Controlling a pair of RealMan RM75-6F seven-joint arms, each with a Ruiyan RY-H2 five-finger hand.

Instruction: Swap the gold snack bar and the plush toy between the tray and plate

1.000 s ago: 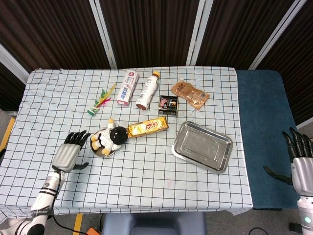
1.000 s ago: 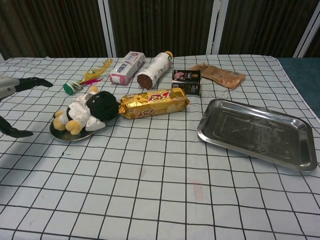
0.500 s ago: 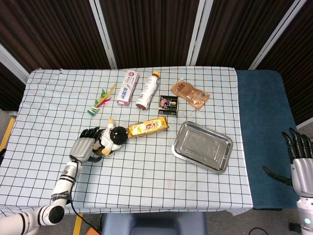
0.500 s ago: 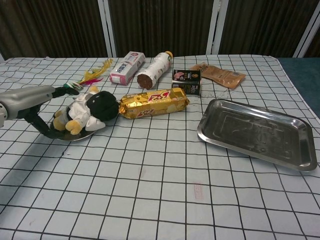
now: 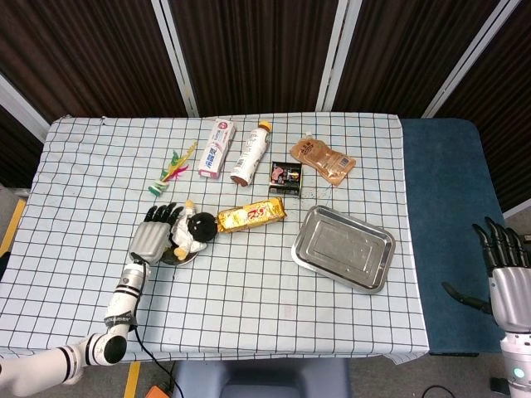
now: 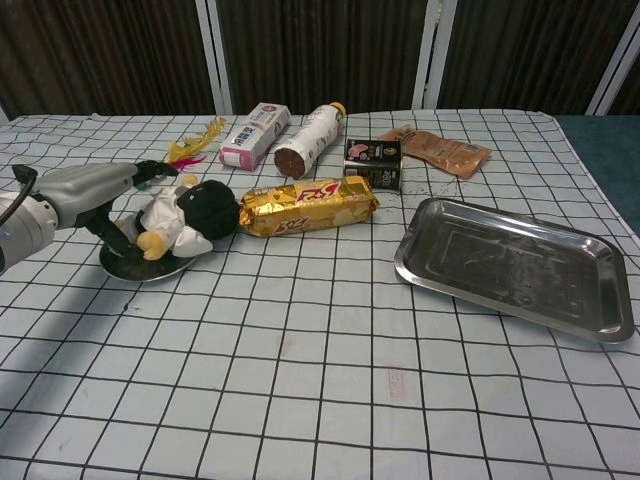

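On the near-left part of the checked counter (image 5: pixel 249 282), the left hand (image 5: pixel 154 236) lies against the plush toy (image 5: pixel 189 231) from its left side, fingers reaching along the toy's back; whether they have closed round it I cannot tell. In the chest view the same hand (image 6: pixel 105 192) covers the toy's (image 6: pixel 185 217) left flank, with dark fingertips (image 6: pixel 158 168) over its top. The toy lies on the small round plate (image 6: pixel 140 270), its black head pointing right.

Just right of the toy, touching or nearly touching its head, lies the gold snack bar (image 5: pixel 250 215) on the cloth, not on any dish. Further right of the toy, well apart from it, sits the steel tray (image 5: pixel 342 248) with nothing in it.

Behind the toy, toward the far edge, stand or lie a feathered shuttlecock (image 5: pixel 170 171), a white-and-pink box (image 5: pixel 216 148), a white bottle (image 5: pixel 251 152) on its side, a small dark packet (image 5: pixel 284 178) and a brown pouch (image 5: pixel 322 160).

Far right of the toy, off the counter beside the blue surface (image 5: pixel 448 232), the right hand (image 5: pixel 503 269) hangs with fingers spread and straight, holding nothing.
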